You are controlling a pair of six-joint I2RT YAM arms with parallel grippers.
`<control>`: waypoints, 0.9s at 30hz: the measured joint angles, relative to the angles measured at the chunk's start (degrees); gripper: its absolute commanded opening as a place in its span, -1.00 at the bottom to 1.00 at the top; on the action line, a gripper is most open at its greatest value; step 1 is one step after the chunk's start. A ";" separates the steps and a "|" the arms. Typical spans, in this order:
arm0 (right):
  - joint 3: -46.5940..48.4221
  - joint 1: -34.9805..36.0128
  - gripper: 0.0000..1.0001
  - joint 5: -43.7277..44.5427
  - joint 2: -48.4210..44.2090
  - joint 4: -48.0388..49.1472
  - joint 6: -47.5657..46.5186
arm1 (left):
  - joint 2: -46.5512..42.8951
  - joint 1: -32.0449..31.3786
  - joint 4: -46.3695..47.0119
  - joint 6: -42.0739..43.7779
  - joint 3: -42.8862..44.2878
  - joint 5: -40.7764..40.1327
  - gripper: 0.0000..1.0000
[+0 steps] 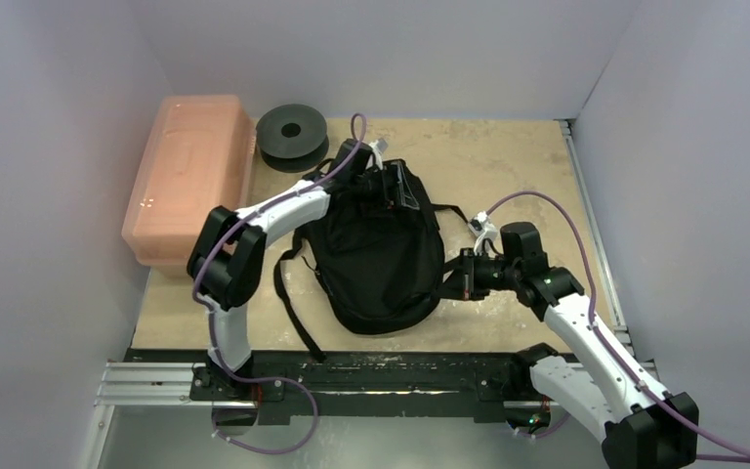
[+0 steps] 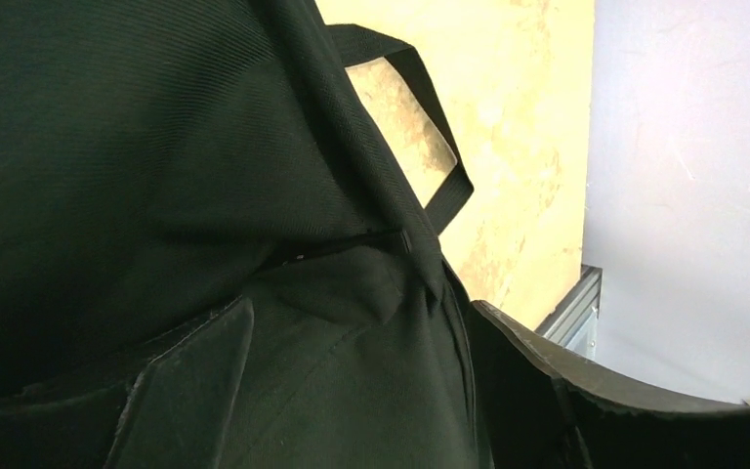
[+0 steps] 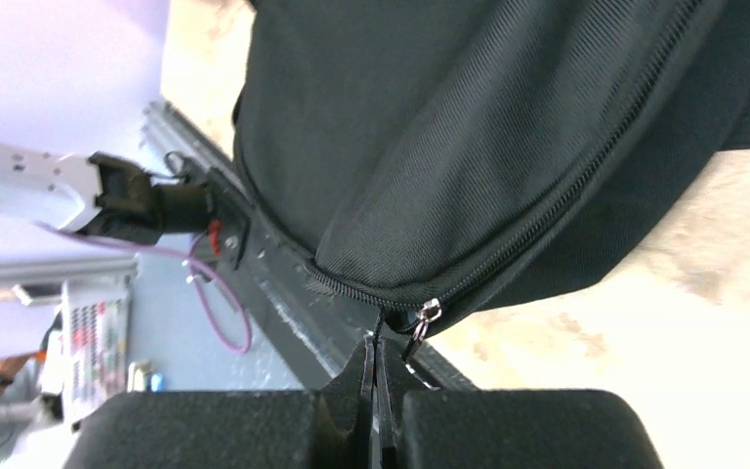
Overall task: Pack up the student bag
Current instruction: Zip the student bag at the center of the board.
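The student bag point(image 1: 381, 259) is a black fabric backpack lying mid-table, with one strap point(image 1: 293, 303) trailing to the left and one to the right. My left gripper point(image 1: 379, 178) is at the bag's far top end. In the left wrist view its fingers point(image 2: 190, 391) stand either side of a thick fold of the bag's fabric point(image 2: 352, 371) and grip it. My right gripper point(image 1: 456, 277) is at the bag's right side. In the right wrist view it point(image 3: 374, 363) is shut on the thin black pull cord of the zip slider point(image 3: 430, 313). The zip line point(image 3: 547, 210) runs across the bag point(image 3: 430, 127).
A pink translucent box point(image 1: 190, 176) stands at the far left, with a black round spool point(image 1: 292, 135) beside it. The metal rail point(image 1: 352, 376) with the arm bases runs along the near edge. Grey walls close in the left, back and right sides.
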 measured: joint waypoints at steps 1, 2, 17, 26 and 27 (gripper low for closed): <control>-0.07 0.00 -0.87 -1.77 0.00 0.20 -0.15 | -1.79 0.26 -0.83 0.68 -0.96 0.13 0.61; -0.11 0.04 -0.75 -3.45 -0.02 0.35 -0.26 | -3.48 0.52 -1.53 1.29 -1.79 0.42 0.61; 4.52 -0.94 0.49 11.13 2.56 0.59 6.08 | -36.50 -8.94 -7.78 7.50 -21.40 4.31 0.38; 0.37 -4.50 0.11 17.33 5.64 6.03 12.26 | -27.69 -27.10 -17.16 12.81 -14.97 -4.63 0.23; -0.63 -5.03 0.06 16.37 6.49 7.08 12.48 | -26.45 -28.09 -18.38 13.84 -13.73 -5.64 0.22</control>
